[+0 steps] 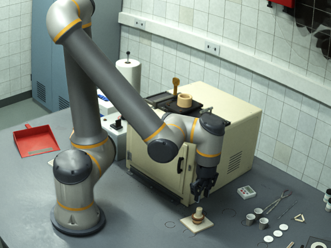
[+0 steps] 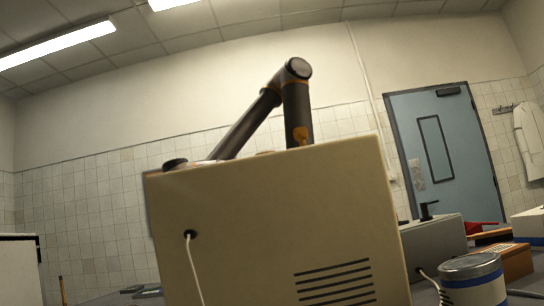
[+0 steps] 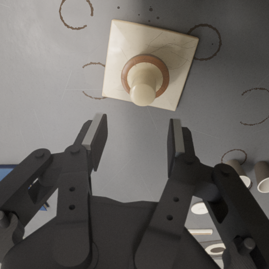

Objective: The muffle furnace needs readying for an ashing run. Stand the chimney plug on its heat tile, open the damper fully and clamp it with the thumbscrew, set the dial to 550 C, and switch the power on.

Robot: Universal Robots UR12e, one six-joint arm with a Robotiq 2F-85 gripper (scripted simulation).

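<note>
My gripper (image 1: 202, 192) (image 3: 136, 136) hangs above the bench in front of the furnace's right front corner, a short way above the chimney plug. The cream plug (image 1: 198, 215) (image 3: 143, 83), with a brown collar, stands upright on the square heat tile (image 1: 196, 224) (image 3: 148, 64). On the furnace (image 1: 195, 133) top the open chimney collar (image 1: 184, 100) sits on a dark plate, with the damper's yellow thumbscrew (image 1: 175, 85) behind it. The control box (image 1: 116, 130) with its black switch stands left of the furnace. The gripper is open and holds nothing.
The robot's own arm (image 1: 112, 88) crosses in front of the furnace's left half. Right of the tile lie small crucibles (image 1: 256, 217), lids, tongs (image 1: 276, 201) and a timer (image 1: 246, 192). A red dustpan (image 1: 34, 140) lies far left and a paper roll (image 1: 129, 73) stands behind.
</note>
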